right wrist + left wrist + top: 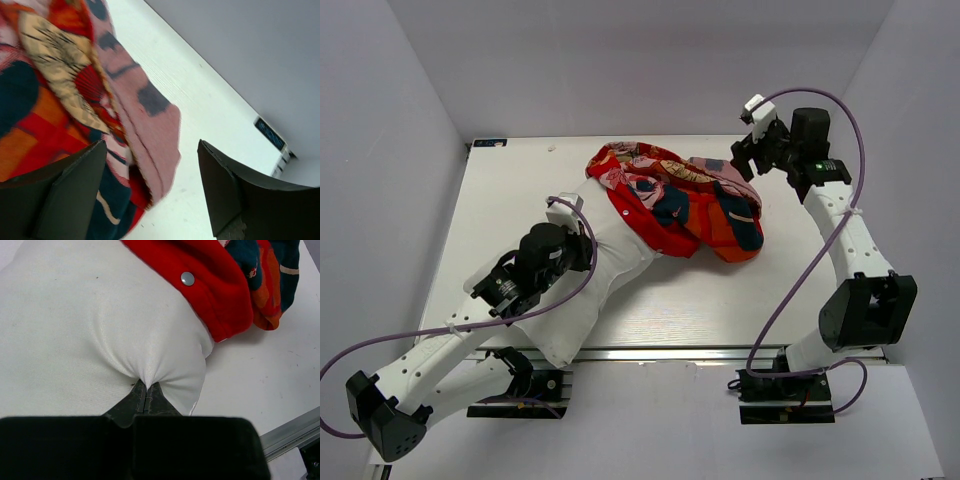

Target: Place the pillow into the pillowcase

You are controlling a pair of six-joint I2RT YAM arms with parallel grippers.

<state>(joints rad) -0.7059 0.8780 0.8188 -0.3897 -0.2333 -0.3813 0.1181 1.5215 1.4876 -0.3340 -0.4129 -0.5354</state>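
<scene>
The white pillow lies diagonally on the table, its far end covered by the bunched red-orange pillowcase. My left gripper is shut on a pinch of the pillow's fabric, close to the pillowcase's red hem with a metal snap. My right gripper is open and empty just beyond the pillowcase's right end. In the right wrist view the gripper has a faded pink fold of the pillowcase between its spread fingers, not touching it.
The white table is boxed in by white walls on three sides. A small dark label sits at the far left corner. A metal rail runs along the near edge.
</scene>
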